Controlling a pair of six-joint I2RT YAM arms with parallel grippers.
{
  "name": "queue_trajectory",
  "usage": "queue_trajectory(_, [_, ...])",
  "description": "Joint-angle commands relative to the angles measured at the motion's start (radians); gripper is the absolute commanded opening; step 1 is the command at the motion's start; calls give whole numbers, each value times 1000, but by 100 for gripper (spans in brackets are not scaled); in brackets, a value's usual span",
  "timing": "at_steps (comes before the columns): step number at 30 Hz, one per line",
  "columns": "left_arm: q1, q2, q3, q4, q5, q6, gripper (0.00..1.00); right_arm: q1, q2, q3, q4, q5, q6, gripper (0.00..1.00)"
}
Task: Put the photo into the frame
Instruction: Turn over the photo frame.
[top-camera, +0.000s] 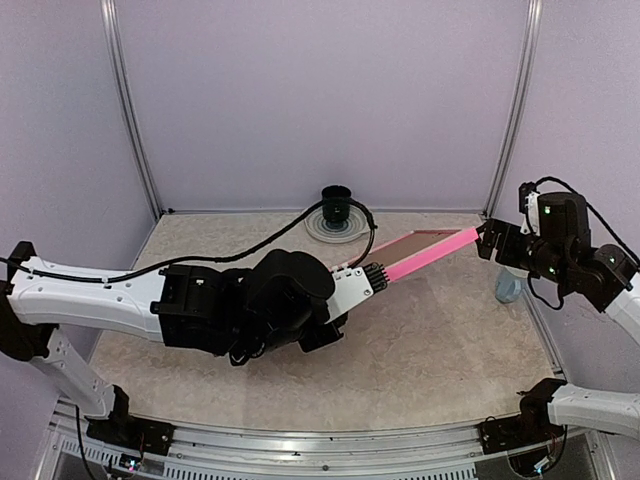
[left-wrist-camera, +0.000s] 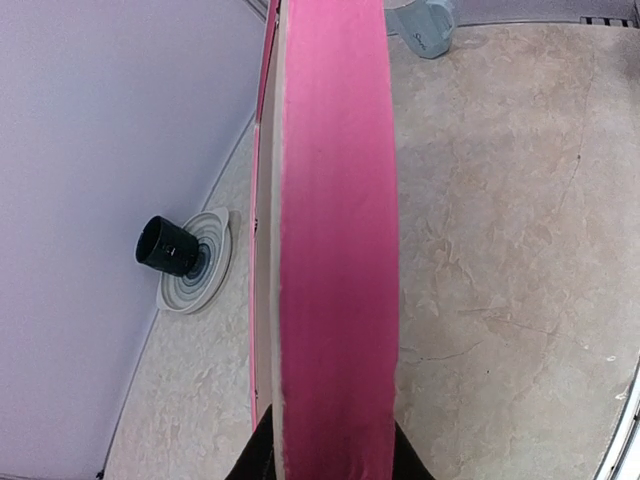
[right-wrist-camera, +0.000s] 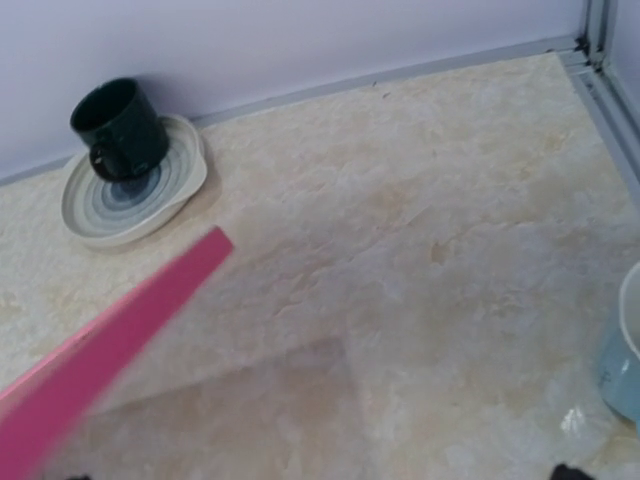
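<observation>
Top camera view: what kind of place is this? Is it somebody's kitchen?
Probably a robot test booth, not a kitchen: plain lilac walls on metal posts, and robot arms bolted to the table.

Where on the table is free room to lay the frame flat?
The widest bare patch of table lies nearer than the frame, between the left arm and the blue cup. Crowded: the back middle, with the mug on its plate, and the right edge by the cup.
</observation>
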Motion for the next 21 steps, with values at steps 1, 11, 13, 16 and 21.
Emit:
queue_trajectory(1, [24,-89,44,162,105,-158,3,-11,-50,-13,9,66,25,99])
queue_trajectory(11, [46,-112,91,92,169,-181,3,-11,-84,-40,10,101,30,99])
queue_trajectory(13, [46,-115,113,63,190,-193,3,-11,-84,-46,13,104,29,99])
queue_trajectory(16, [46,-126,133,27,239,-206,3,-11,-83,-55,30,95,2,99])
queue_trajectory(21, [49,-166,160,-39,317,-229,4,-11,-97,-60,93,-25,-144,99])
